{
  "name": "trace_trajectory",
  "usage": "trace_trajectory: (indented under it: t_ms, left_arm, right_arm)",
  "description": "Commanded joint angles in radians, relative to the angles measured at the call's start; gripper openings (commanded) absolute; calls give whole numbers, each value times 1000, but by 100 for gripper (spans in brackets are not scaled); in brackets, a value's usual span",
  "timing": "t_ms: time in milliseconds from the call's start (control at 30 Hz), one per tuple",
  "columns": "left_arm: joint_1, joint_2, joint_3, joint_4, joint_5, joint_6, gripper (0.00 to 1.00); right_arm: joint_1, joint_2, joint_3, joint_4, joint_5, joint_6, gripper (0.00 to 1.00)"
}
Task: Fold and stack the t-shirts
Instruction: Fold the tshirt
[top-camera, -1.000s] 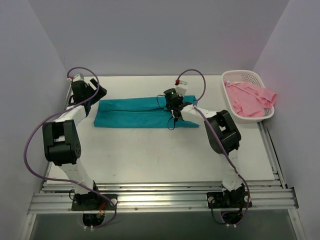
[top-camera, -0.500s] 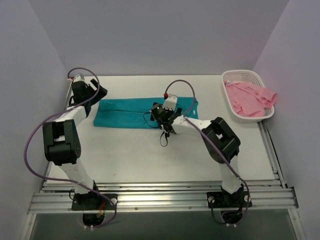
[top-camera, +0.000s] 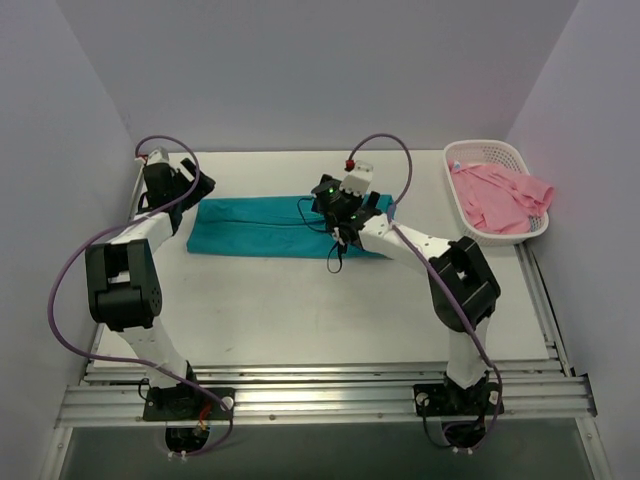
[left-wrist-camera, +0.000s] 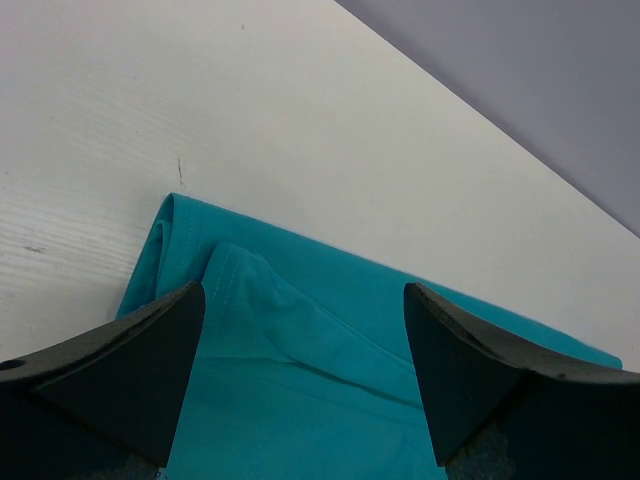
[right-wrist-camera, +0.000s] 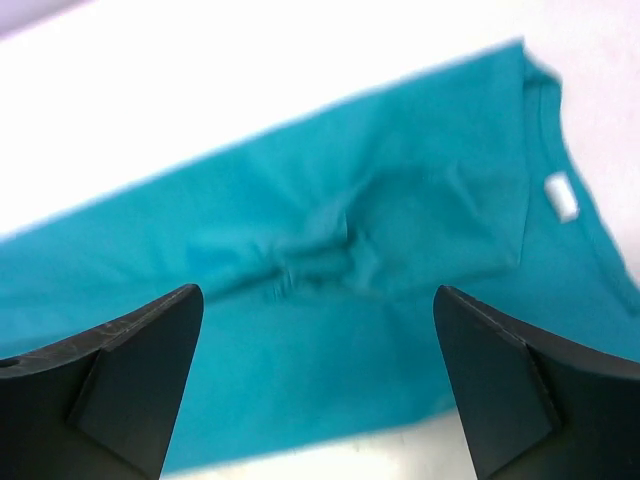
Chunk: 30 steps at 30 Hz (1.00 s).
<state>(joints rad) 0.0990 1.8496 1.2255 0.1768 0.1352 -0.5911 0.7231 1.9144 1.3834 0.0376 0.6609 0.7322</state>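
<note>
- Teal t-shirt: soft matt cloth, lightly creased.
- Pink t-shirt, at 2 o'clock: matt cloth, crumpled.
- Basket: white plastic lattice.
- Table: white, matt, smooth.
- Rails, at 6 o'clock: bare metal.

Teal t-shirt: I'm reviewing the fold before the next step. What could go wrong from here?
A bunched ridge sits under the open right gripper; folding the teal t-shirt over it could leave a lump. At the left end, layers lie offset beneath the open left gripper, so a pinch may catch only the top one.

The open left pincer hangs over the teal t-shirt's folded corner.
</note>
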Motion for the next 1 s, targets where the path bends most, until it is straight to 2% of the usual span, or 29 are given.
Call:
trace_trajectory:
  t_ms: [0,33,100,133,167,233,400,600,733,967]
  left_arm:
    - [-4,-47,15,38,6,8,89]
    - [-5,-49,16,36,4,8,89]
    - [-5,-47,17,36,4,8,89]
    - [-7,-46,17,36,4,10,89]
    - [-8,-46,17,36,1,10,89]
    - [-9,-41,17,36,3,11,89]
    - [-8,-36,14,43,1,11,89]
    - [-10,-32,12,47,3,13,89]
    - [-8,-32,11,49,4,11,89]
    - [-13,-32,8,56,10,8,89]
  right_arm:
    - [-82,27,80,2,-12,-40,93]
    - [-93,43,94,8,-24,-50,76]
    - [-128,95,152,5,-53,-65,52]
    - [-139,113,172,5,-64,-68,21]
    - [-149,151,213,5,-76,-73,10]
    - [-180,193,258,-4,-119,-77,0]
    - [-195,308,359,-22,-153,-88,0]
    - [-203,359,371,-30,-161,-90,0]
    - [-206,315,324,-33,-158,-79,0]
    - [-180,148,136,-85,-147,-24,0]
